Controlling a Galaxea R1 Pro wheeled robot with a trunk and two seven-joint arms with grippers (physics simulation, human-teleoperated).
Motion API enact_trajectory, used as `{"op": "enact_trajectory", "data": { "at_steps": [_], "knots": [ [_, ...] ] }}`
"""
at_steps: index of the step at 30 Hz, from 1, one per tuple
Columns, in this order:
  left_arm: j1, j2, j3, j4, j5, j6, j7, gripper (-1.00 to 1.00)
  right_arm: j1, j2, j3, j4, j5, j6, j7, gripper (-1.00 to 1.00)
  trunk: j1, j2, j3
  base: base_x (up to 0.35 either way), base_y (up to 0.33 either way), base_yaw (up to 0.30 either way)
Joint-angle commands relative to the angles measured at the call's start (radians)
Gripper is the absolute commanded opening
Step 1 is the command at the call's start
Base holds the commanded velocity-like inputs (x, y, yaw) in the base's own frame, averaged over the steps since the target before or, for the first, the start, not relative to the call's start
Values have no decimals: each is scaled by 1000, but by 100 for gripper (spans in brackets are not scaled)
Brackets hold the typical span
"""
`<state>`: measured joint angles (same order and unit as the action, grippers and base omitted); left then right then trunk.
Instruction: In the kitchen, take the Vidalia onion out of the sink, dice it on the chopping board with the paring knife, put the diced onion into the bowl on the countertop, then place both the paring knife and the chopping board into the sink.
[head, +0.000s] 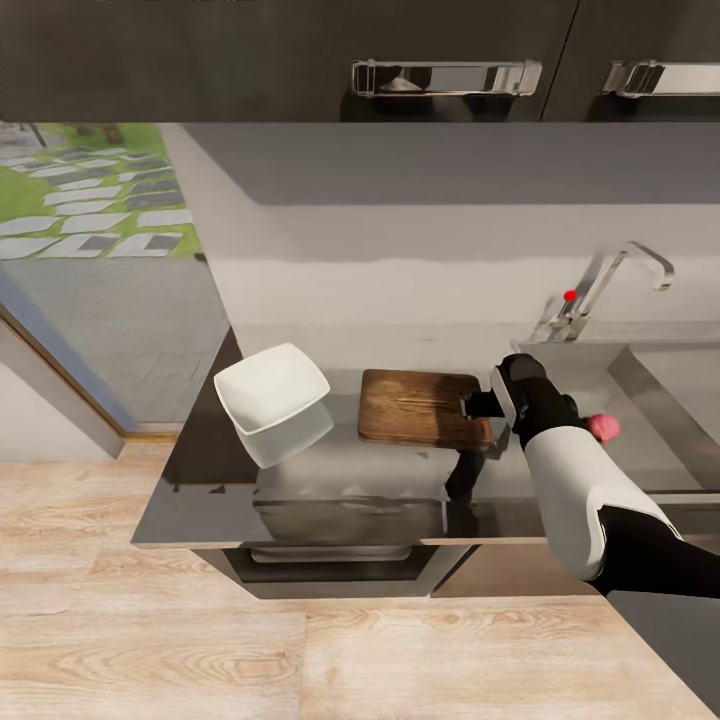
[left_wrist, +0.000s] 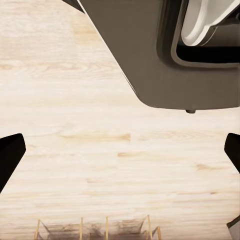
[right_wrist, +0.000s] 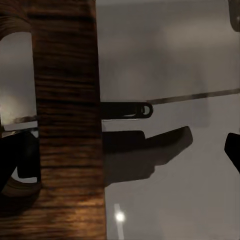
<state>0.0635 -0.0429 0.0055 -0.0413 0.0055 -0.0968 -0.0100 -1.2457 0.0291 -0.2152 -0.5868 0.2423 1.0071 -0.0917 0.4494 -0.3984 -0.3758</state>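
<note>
Reaching my right gripper, fingers apart, around the dark-brown wooden chopping board's slot end near the grey steel countertop's sink-side edge; closing comes next.

Left gripper hangs wide over floor.

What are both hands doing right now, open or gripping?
Left hand: open, empty, over the wood floor.
Right hand: at the chopping board handle end; open, not gripping.

Head high above; wrists close.
</note>
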Motion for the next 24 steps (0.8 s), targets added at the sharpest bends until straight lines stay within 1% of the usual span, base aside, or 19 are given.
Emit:
{"op": "enact_trajectory", "data": {
  "at_steps": [1, 9, 12, 20, 24],
  "knots": [
    [1, 0, 1, -2, 1, -1, -1, 100, -1, 2, -6, -1, 5, 2, 0, 100, 1, -2, -1, 0, 0, 0],
    [1, 0, 1, -2, 1, -1, -2, 100, -1, 2, -3, -6, 6, 4, 0, 100, 1, -2, 10, 0, 0, 0],
    [1, 0, 1, -2, 1, -1, -1, 100, -1, 2, 5, -17, 6, 4, 0, 100, 1, -2, 15, 0, 0, 0],
    [0, 0, 1, -2, 1, -1, -2, 100, -1, 2, 10, -132, 4, 4, 1, 100, 1, -2, 27, 0, 0, 0],
    [0, 0, 1, -2, 1, -2, -2, 100, -1, 2, 11, -150, 2, 4, 3, 100, 1, -2, 34, 0, 0, 0]
  ]
}}
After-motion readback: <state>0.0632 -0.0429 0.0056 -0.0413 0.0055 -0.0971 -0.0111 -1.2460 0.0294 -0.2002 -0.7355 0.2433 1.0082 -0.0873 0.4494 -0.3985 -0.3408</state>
